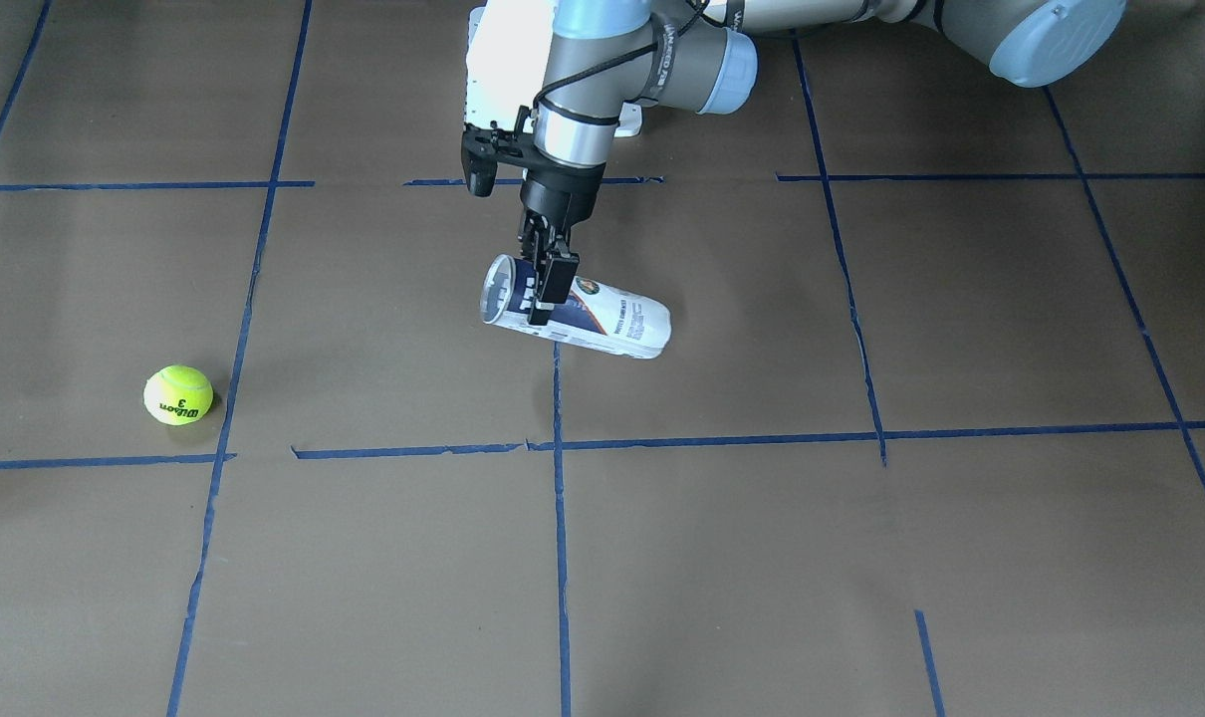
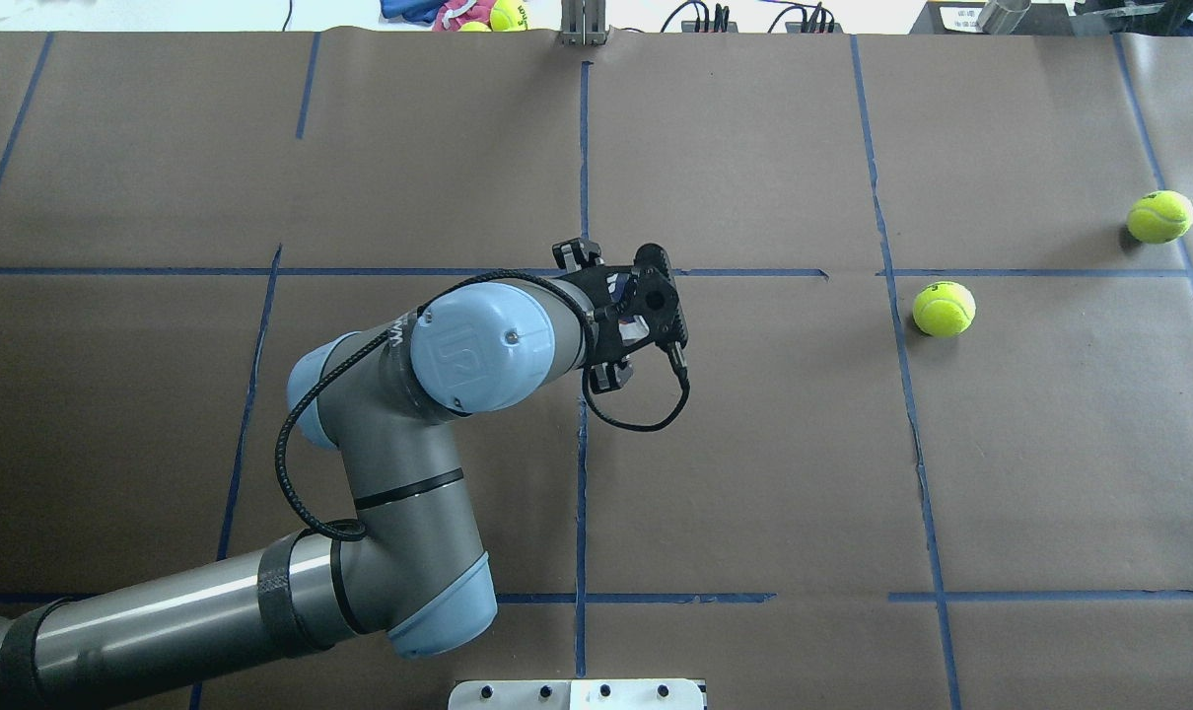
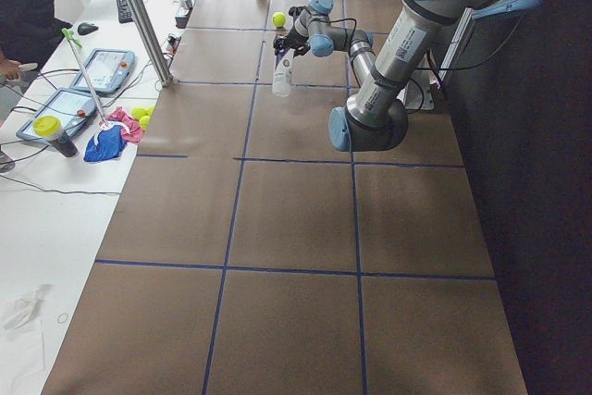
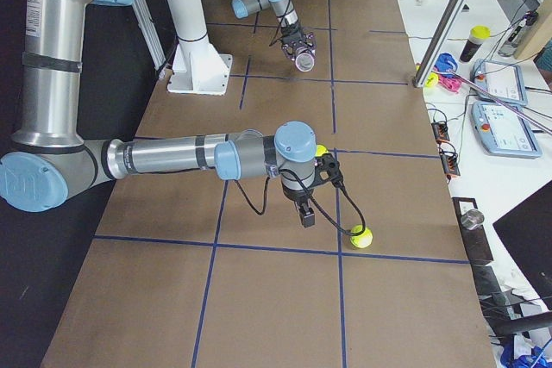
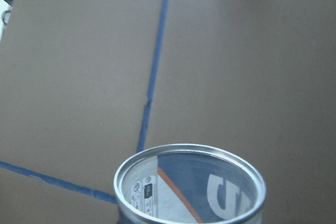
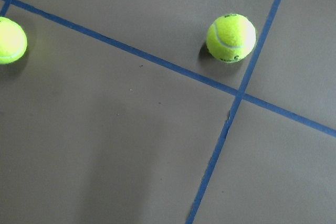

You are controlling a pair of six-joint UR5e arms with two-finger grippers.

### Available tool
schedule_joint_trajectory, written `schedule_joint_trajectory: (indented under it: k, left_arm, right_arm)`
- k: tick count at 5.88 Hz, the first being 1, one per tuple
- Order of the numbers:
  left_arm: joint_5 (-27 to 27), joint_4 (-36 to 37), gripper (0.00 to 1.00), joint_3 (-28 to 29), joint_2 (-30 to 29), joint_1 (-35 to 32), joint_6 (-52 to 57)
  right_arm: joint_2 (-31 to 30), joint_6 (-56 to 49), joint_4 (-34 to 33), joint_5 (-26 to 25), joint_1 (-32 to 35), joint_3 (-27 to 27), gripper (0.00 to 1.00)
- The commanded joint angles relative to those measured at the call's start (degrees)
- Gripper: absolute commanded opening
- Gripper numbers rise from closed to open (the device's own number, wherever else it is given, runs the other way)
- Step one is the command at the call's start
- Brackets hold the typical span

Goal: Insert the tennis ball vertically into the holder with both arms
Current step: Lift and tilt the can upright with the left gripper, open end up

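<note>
The holder [image 1: 588,317], a white and navy can, hangs tilted almost level above the table, with my left gripper [image 1: 545,289] shut on it near its open end. That open rim [image 5: 189,182] fills the bottom of the left wrist view. In the overhead view the left gripper [image 2: 624,318] hides the can. One tennis ball [image 1: 177,394] lies far off on the paper, also seen as the nearer tennis ball [image 2: 944,309] overhead. My right gripper [image 4: 306,217] points down between two balls; I cannot tell whether it is open or shut.
A second ball [image 2: 1159,216] lies near the table's right end; both balls [image 6: 231,38] [image 6: 10,40] show in the right wrist view. Brown paper with blue tape lines [image 1: 560,518] covers the table. A side bench [image 4: 496,118] holds tablets and cables.
</note>
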Motion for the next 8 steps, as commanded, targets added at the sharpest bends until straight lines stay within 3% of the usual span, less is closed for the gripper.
schedule_joint_trajectory:
  k: [1, 3, 4, 5, 6, 8]
  left_arm:
    - [2.7, -20.5, 0.75, -0.1, 1.3, -1.4, -15.0]
    - [7.1, -43.5, 0.76, 3.1, 8.9, -0.6, -20.3]
    - [7.4, -49.9, 0.76, 5.6, 9.1, 0.1, -20.8]
    - [12.2, -58.4, 0.76, 10.7, 9.1, 2.4, -20.8]
    - [14.9, -63.3, 0.77, 14.1, 9.1, 3.5, -20.8]
    - [16.9, -67.6, 0.78, 15.6, 11.0, 5.0, -20.7]
  right_arm:
    - [5.2, 7.3, 0.0, 0.0, -4.6, -0.3, 0.99]
    - [12.2, 14.8, 0.0, 0.1, -9.6, -2.5, 1.0]
    - [13.4, 15.6, 0.0, 0.1, -10.7, -3.0, 1.0]
    - [16.1, 18.1, 0.0, 0.0, -13.5, -3.0, 1.0]
    - [17.4, 22.3, 0.1, -0.3, -16.6, -2.8, 0.99]
    - [20.8, 27.6, 0.1, -3.4, -20.9, -4.7, 0.99]
